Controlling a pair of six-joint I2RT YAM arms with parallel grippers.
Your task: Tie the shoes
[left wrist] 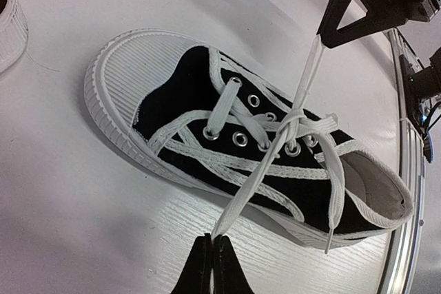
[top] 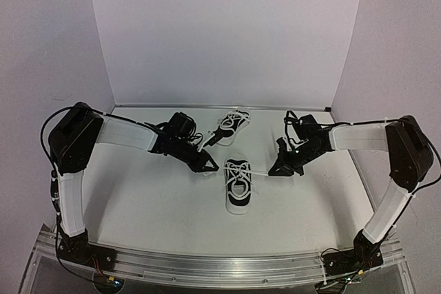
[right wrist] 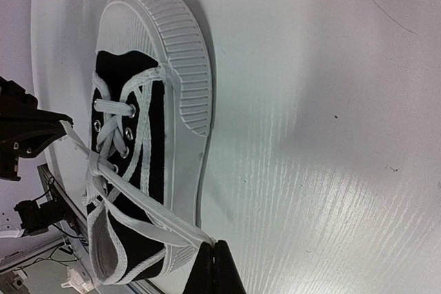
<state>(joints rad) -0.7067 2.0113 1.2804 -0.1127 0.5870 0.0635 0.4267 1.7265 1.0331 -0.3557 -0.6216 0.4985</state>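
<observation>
From above, I see two small black sneakers on the white bench (top: 138, 197). The near sneaker (top: 238, 185) lies between the two arms with its heel toward the arm bases. The far sneaker (top: 233, 127) stands behind it, closer to the back wall. White laces lie around the far sneaker, but it is too small here to tell if they are knotted. The left gripper (top: 207, 165) is just beside the near sneaker on one side. The right gripper (top: 279, 168) is a little apart on the other side, and a thin lace is stretched between it and the sneaker.

The left wrist camera shows more. The left gripper is clenched on one loop of the bow, with the fingers pressed together and the lace coming out at their tips. This lace goes up tight to the knot (left wrist: 289, 125) over the upper eyelets. From there the other loop goes on to the tip of the right gripper, at the top of the view.

The right wrist camera shows the same from the other side. The right gripper is clamped on its loop at the fingertips, the knot sits over the tongue, and the other loop runs to the left gripper at the left edge.

In my judgement the near sneaker is nearly tied. On the near sneaker the two loops of the bow are pulled tight in opposite directions. The bow is already made on it, so only the tightening is left to do. After that, the far sneaker probably needs tying too.
</observation>
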